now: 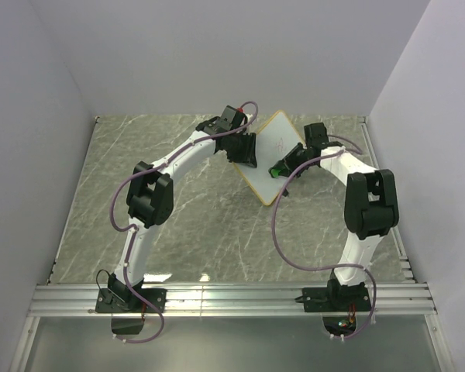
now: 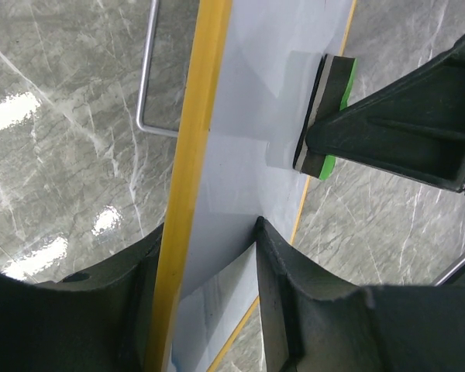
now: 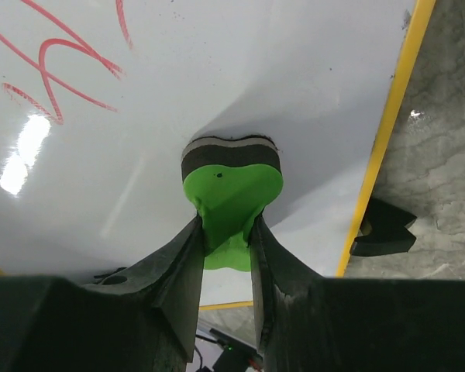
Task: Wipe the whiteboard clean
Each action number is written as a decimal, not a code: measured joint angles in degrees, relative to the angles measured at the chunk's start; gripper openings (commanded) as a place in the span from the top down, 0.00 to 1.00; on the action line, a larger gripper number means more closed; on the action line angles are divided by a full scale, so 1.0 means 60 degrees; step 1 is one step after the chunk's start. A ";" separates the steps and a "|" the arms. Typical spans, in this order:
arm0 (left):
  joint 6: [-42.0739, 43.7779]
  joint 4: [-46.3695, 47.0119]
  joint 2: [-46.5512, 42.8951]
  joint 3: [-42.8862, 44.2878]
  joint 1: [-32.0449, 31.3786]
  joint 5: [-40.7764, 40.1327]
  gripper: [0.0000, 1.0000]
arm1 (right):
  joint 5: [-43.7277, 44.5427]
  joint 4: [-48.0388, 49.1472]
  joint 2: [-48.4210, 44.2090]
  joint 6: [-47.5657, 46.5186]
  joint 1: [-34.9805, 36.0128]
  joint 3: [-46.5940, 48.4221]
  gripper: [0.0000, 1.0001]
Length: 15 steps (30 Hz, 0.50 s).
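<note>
Grey marbled table (image 1: 201,217), white walls behind. Between the closed fingers of the left gripper (image 2: 208,252) sits the framed edge of the whiteboard (image 1: 277,138). The right gripper (image 3: 226,232) pinches a green eraser (image 3: 231,182), felt against the board face. Beyond its fingertips lie red scribbles (image 3: 58,66), with no legible word.

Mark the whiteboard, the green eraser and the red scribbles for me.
whiteboard (image 1: 273,147): top view, bare white face.
green eraser (image 3: 232,182): right wrist view, green back just above the fingertips.
red scribbles (image 3: 66,62): right wrist view, middle of the strokes.
</note>
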 measured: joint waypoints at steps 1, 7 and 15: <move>0.0004 0.0000 0.0000 0.0000 0.0000 -0.0004 1.00 | -0.0029 -0.0095 0.0051 0.0033 -0.0004 0.0091 1.00; -0.0022 0.0066 0.0000 -0.0004 0.0000 -0.0091 1.00 | -0.0459 -0.2262 0.1665 0.0248 -0.0233 0.3271 1.00; -0.0018 0.0036 0.0000 0.0026 -0.0047 -0.0189 1.00 | -0.0554 -0.1585 0.3297 0.0892 -0.0302 0.6951 1.00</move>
